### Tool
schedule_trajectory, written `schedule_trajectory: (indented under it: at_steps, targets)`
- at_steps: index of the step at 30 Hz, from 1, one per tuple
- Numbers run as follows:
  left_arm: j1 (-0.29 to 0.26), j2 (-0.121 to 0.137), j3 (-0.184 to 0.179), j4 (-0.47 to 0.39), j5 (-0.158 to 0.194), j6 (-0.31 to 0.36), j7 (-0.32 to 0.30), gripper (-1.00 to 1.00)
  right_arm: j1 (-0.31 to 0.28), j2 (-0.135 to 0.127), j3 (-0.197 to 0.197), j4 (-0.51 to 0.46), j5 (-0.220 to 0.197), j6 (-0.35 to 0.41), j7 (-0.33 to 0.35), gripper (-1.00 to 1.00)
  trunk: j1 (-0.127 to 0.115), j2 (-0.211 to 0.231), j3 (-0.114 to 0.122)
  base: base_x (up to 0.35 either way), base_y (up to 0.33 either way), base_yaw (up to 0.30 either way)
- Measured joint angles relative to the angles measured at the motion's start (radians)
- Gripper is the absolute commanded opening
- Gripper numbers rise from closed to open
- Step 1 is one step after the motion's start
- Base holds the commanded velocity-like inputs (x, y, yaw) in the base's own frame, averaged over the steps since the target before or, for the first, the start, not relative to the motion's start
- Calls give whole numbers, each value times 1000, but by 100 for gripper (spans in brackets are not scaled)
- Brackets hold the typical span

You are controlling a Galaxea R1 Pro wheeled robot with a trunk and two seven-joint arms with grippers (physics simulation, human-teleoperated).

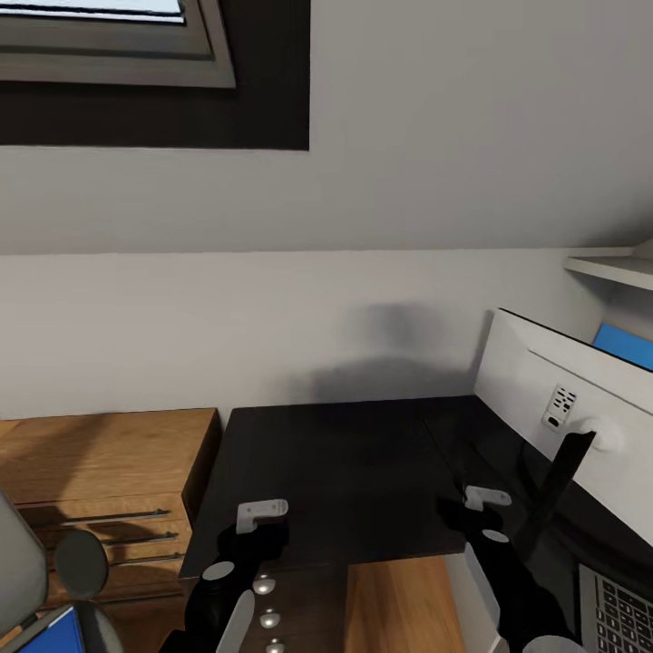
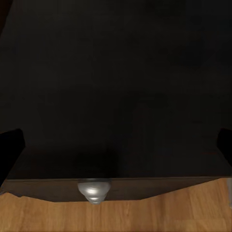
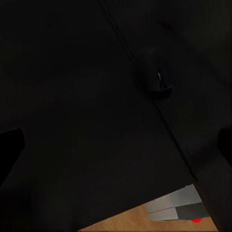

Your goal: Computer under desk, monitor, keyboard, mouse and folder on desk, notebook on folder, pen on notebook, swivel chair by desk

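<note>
On the table (image 1: 336, 472) the monitor (image 1: 544, 399) already stands with the mouse (image 3: 155, 77) and keyboard (image 1: 626, 617) beside it, the folder (image 1: 45, 635) waits off it, and both empty claws hover spread.

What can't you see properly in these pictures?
- The keyboard: cut off by the head view's bottom right corner.
- The folder: just a blue corner at the head view's bottom left edge.
- The mouse: black on the black desk, its outline faint in the right wrist view.
- The monitor: its back faces the camera, so the screen is hidden.
</note>
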Motion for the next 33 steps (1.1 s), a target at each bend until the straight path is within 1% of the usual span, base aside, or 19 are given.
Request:
schedule_trajectory:
  at_steps: [1,4,6,9,11,12,14,18,24,33]
  targets:
    - [0,0,0,0,0,0,0,100,-10,-6,0,33,1,-26,0,100,0,0,0,0,0,0]
    - [0,0,0,0,0,0,0,100,-23,-15,0,66,2,-50,0,100,0,0,0,0,0,0]
    - [0,0,0,1,-1,0,0,100,-34,-27,0,90,2,-64,0,100,0,0,0,0,0,0]
    - [0,0,0,1,-1,0,0,100,-38,-35,-1,102,0,-69,0,100,0,0,0,0,0,0]
    - [0,0,0,1,-1,0,0,100,-44,-44,-2,117,-2,-72,1,100,0,0,0,0,0,0]
    - [0,0,0,2,-1,0,0,100,-52,-53,-4,133,-3,-73,1,100,0,0,0,0,0,0]
    - [0,0,0,2,-1,0,0,100,-60,-59,-4,150,-4,-74,1,100,0,0,0,4,0,0]
    - [0,0,0,5,-1,0,0,100,-96,-78,-5,221,-8,-79,2,100,0,0,0,87,-48,0]
    - [0,-1,0,15,-1,0,0,100,-133,-88,-5,293,-10,-104,2,100,0,0,0,213,-144,0]
    - [0,-2,0,20,-1,0,1,100,-146,-90,-5,320,-10,-111,2,100,0,0,0,86,-64,0]
